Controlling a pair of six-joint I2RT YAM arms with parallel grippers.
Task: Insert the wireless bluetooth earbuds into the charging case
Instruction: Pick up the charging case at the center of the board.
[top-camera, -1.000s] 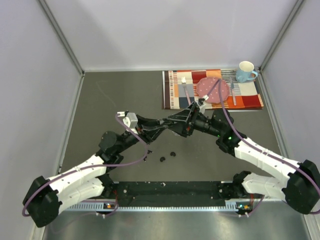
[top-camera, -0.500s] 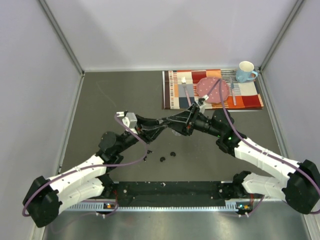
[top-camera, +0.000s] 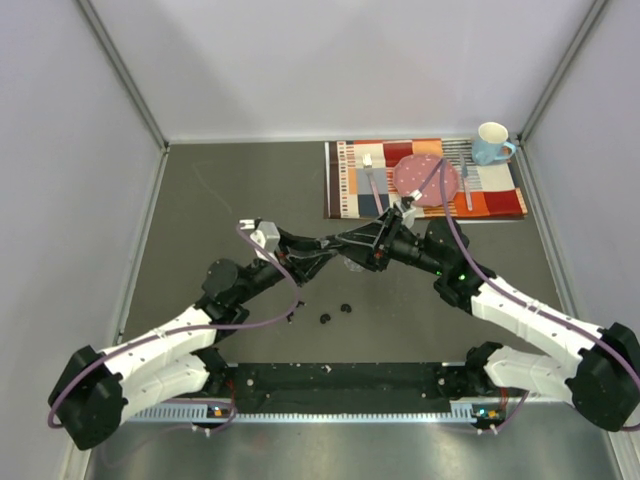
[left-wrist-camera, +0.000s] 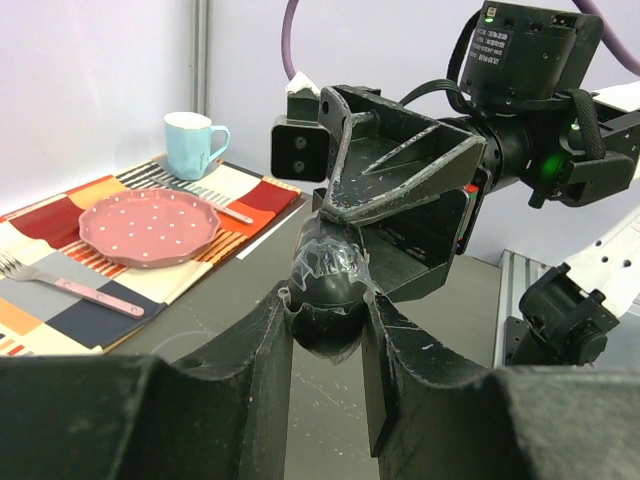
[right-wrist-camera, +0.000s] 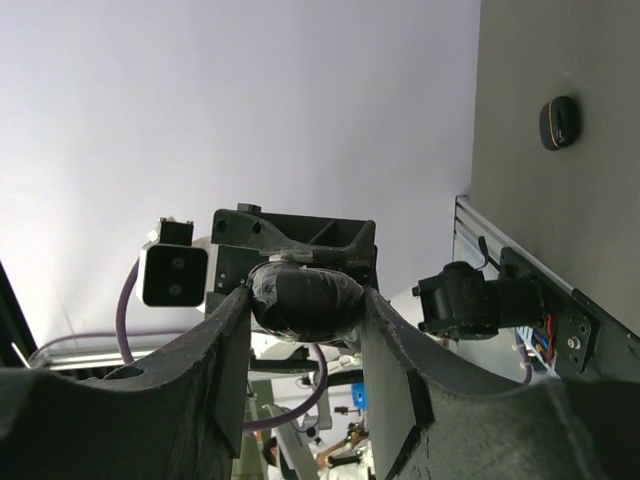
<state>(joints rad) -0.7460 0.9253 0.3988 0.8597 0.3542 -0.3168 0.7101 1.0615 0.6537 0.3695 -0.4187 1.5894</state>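
Both the left hand (left-wrist-camera: 327, 315) and right hand (right-wrist-camera: 305, 300) pinch a glossy black oval charging case (left-wrist-camera: 330, 292) under crinkled clear film (left-wrist-camera: 325, 258).

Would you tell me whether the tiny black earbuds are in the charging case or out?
Out: two tiny black earbuds lie loose on the grey table, apart from the black oval case held in the left claw.

The dark grey desk (top-camera: 230, 190) carried a striped, many-coloured placemat (top-camera: 345, 195) flat at its far right corner. Near the front middle, well apart from the mat, a few small black pieces (top-camera: 345, 307) lay close together on the bare surface, too small to identify.
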